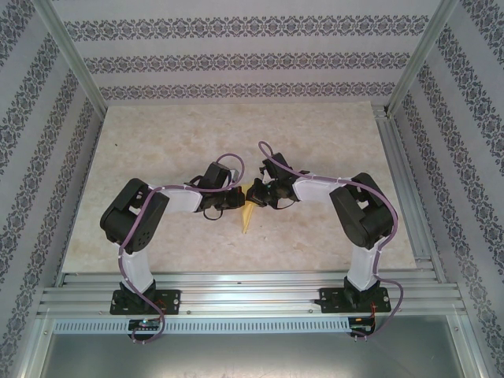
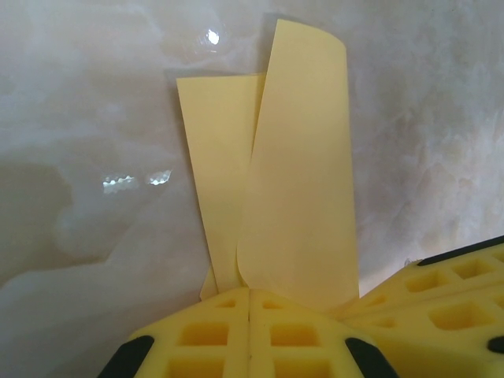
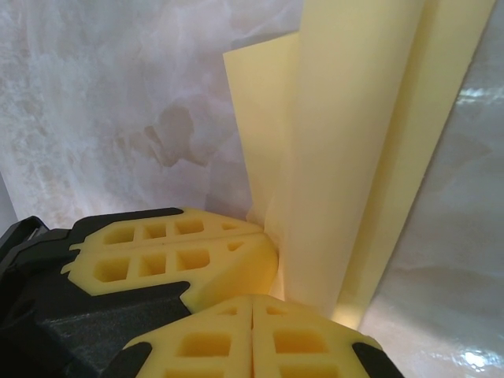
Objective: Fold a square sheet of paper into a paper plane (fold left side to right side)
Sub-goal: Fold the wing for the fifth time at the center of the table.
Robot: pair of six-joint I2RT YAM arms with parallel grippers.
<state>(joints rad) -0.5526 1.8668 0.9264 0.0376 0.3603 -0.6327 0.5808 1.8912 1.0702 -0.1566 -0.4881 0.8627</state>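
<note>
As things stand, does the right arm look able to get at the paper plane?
Likely yes: the right claw is closed right at the end of the paper plane, apparently pinching it, beside the left claw; nothing stands between.

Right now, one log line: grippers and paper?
left gripper: shut, tips at paper end | right gripper: shut, tips at same end | paper: folded narrow, on table, flap raised | pinch or press: unclear

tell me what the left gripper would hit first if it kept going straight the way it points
The paper plane it is shut on: its flaps stand right ahead of the left gripper. Past them, probably the table, though depth is unclear.
</note>
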